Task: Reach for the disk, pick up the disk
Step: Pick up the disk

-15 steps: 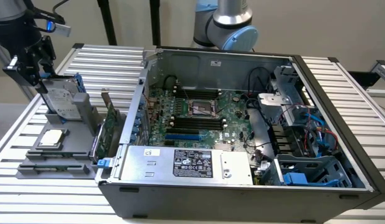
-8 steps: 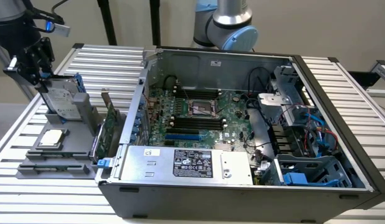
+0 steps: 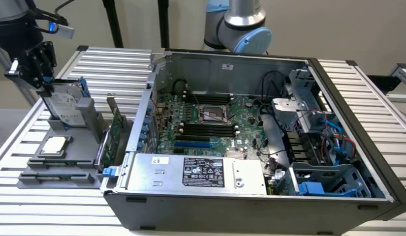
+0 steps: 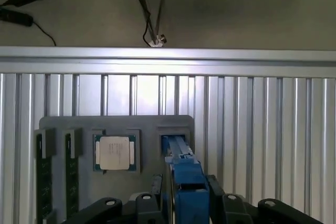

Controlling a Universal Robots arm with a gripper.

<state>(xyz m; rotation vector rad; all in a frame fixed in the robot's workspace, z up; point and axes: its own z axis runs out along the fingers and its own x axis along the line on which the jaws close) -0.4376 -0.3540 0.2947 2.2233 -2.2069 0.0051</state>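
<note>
Disk [image 3: 63, 109] placement from the exterior view: it is standing on edge in the grey holder [image 3: 77, 158] on the tabletop [image 3: 39, 209], off the exterior view's left of the open computer case [image 3: 255, 209], and my fingers [image 3: 44, 78] are hovering at its top edge. In the wrist view I am holding my fingers [image 4: 216, 199] spread, one flanking each side of its blue carrier [image 4: 184, 179], not visibly clamping. Judging from that, I am needing a centred, square, even squeeze, so the disk is not tipping in its slot.
</note>
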